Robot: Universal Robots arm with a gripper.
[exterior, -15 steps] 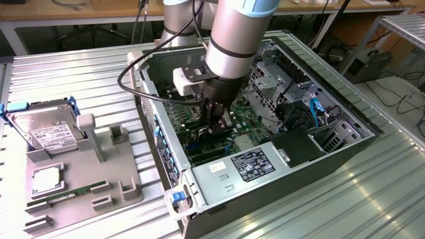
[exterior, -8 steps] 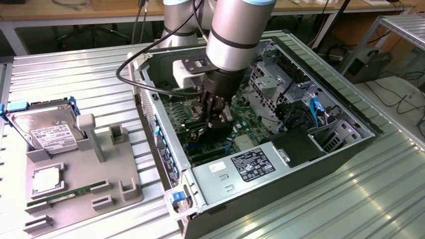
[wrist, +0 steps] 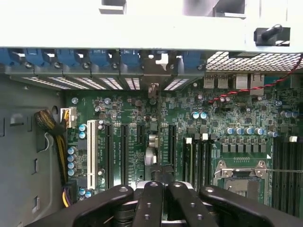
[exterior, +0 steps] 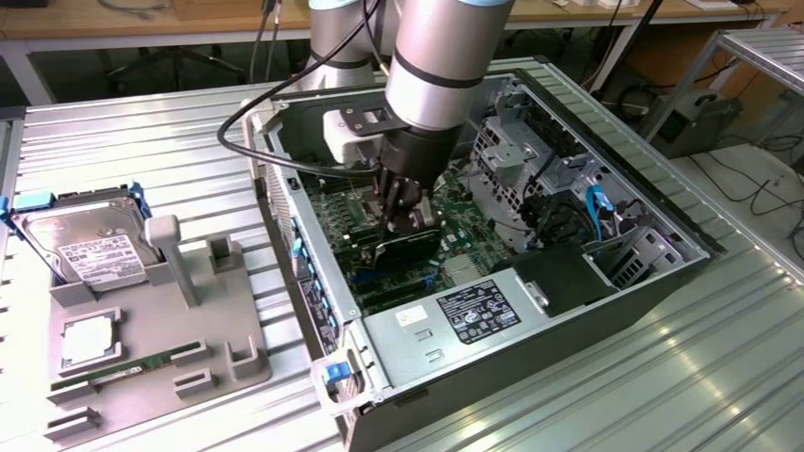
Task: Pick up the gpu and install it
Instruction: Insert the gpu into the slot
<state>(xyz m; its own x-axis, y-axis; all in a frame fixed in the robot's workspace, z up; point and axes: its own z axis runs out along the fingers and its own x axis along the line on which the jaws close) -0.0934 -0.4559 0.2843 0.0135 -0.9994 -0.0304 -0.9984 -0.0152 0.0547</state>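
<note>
The gpu [exterior: 405, 250] is a black card standing on edge over the green motherboard [exterior: 472, 240] inside the open computer case [exterior: 628, 202]. My gripper [exterior: 410, 218] reaches down into the case and is shut on the card's upper edge. In the wrist view the gpu [wrist: 152, 142] appears edge-on as a thin strip running from my gripper [wrist: 158, 191] toward the rear slot openings. Its silver bracket [wrist: 154, 71] sits in the gap among the blue-clipped slot covers. The card lines up with the expansion slots [wrist: 124, 151]; how deep it sits is hidden.
A grey fixture tray [exterior: 188, 330] lies at the exterior view's left, holding a silver hard drive [exterior: 82, 247], a processor chip [exterior: 88, 339] and a green memory stick [exterior: 120, 369]. Inside the case are the drive cage [exterior: 515, 151], blue cables [exterior: 597, 202] and the power supply [exterior: 484, 309].
</note>
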